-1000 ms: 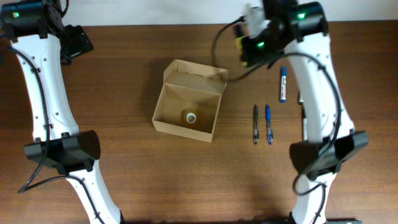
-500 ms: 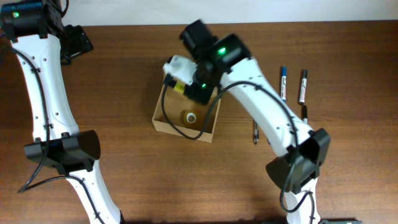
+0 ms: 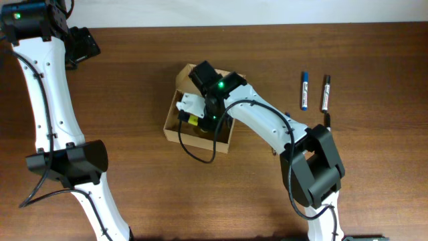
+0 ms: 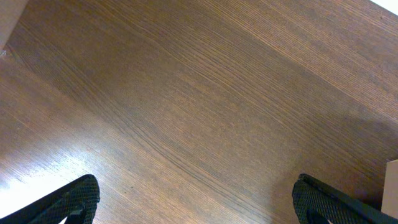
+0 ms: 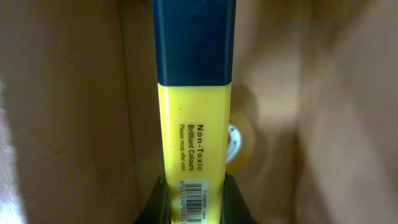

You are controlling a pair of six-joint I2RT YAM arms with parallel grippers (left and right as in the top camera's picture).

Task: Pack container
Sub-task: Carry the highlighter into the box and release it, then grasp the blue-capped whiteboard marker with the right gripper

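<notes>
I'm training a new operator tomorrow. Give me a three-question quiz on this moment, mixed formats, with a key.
1. True or false: the right gripper holds a yellow highlighter down inside the container.
2. What does the left gripper hold? A) a marker B) nothing C) a pen
3. Short answer: besides the highlighter, what else shows inside the container?

Key: 1 true; 2 B, it hangs open over bare table; 3 a small roll of tape.
</notes>
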